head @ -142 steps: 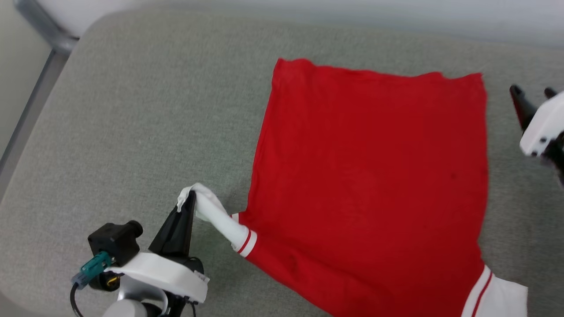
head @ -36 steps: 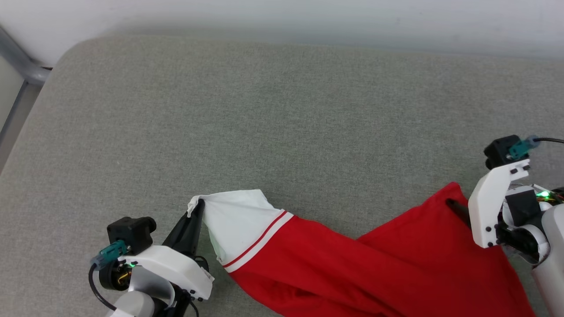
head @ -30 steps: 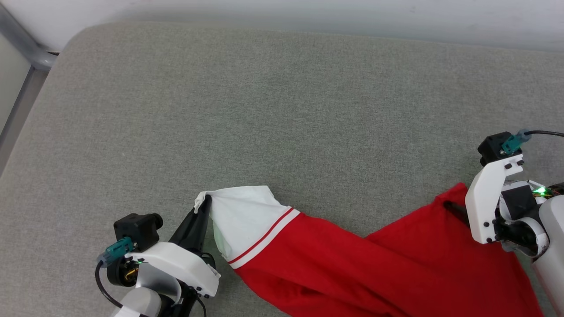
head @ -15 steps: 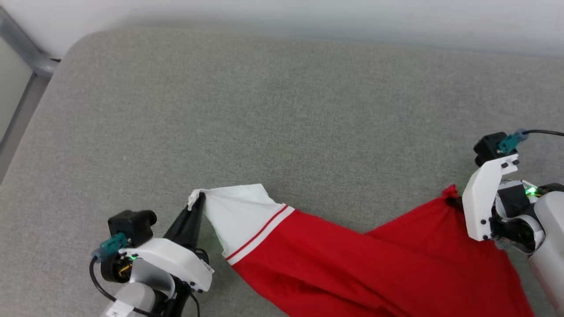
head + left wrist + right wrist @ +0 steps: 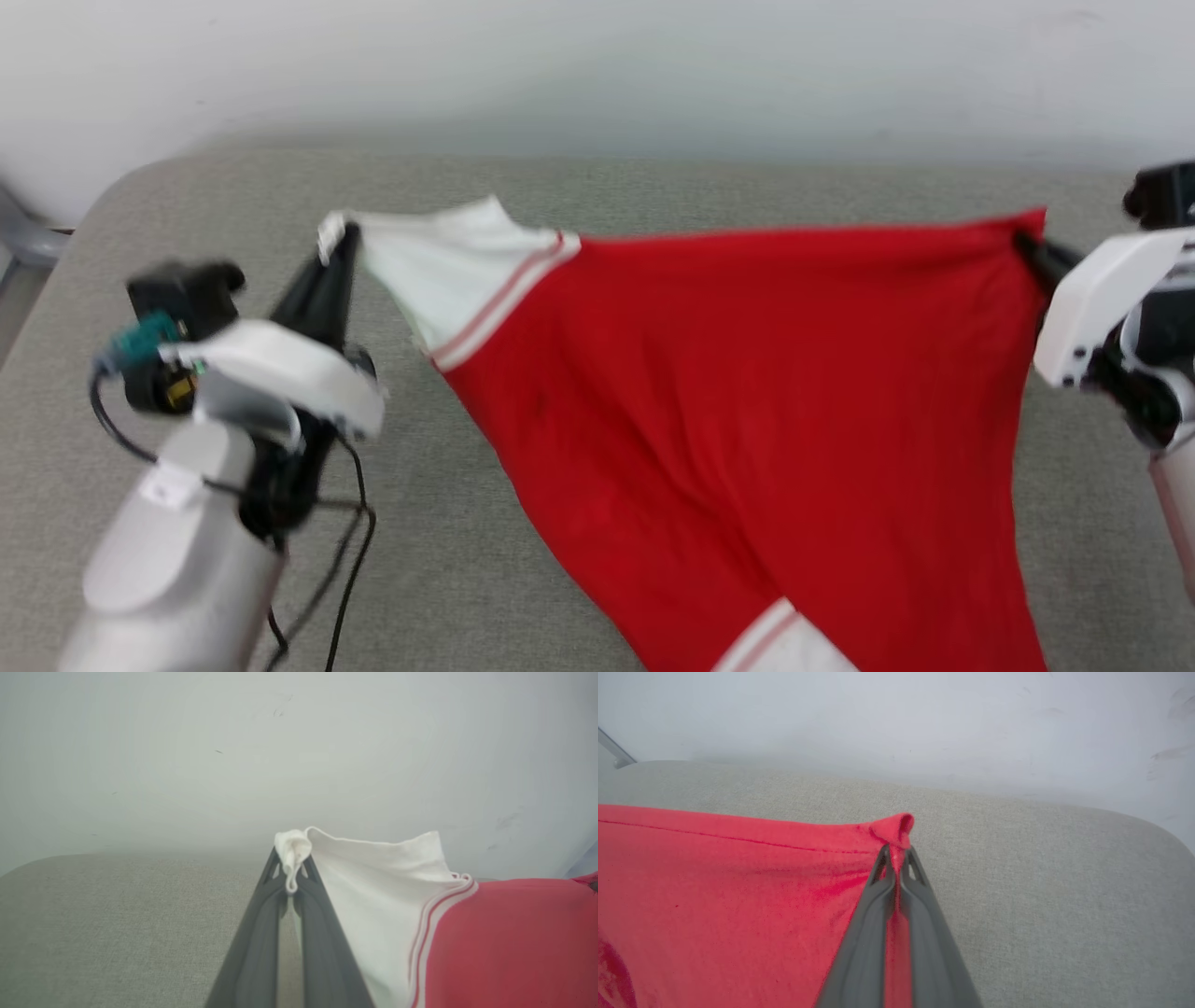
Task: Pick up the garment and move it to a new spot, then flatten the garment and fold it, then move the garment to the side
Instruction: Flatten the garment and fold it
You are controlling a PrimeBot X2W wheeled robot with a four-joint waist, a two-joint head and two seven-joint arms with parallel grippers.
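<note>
And up it comes! A moment ago the garment [image 5: 747, 392] lay slumped in a red heap along the near edge of the grey padded surface [image 5: 448, 523], and now we have it strung in the air between both arms. The head view has also tipped up since then, with more of the wall [image 5: 597, 65] in it, so not all of that shift is the cloth's. The left claw [image 5: 341, 241] stays clamped on the tip of the white sleeve [image 5: 448, 261], and in its wrist view we see a little curl of white hem pinched between its closed tips [image 5: 292, 877]. The right claw [image 5: 1022, 243] has only just snapped together on the red corner at the far end, with a small fold of fabric poking out above its tips [image 5: 896, 856]. The top edge between them runs nearly straight and taut. Below it the red body hangs down in a long wedge, and the second sleeve [image 5: 784, 644] dangles at the bottom. We cannot tell whether that low end is off the surface or dragging on it. We judge the pick-up done, so the carry to a new spot comes next, then the lay-down and flattening. Both holds are thin nips of soft cloth, so any jerk could pull one free.
</note>
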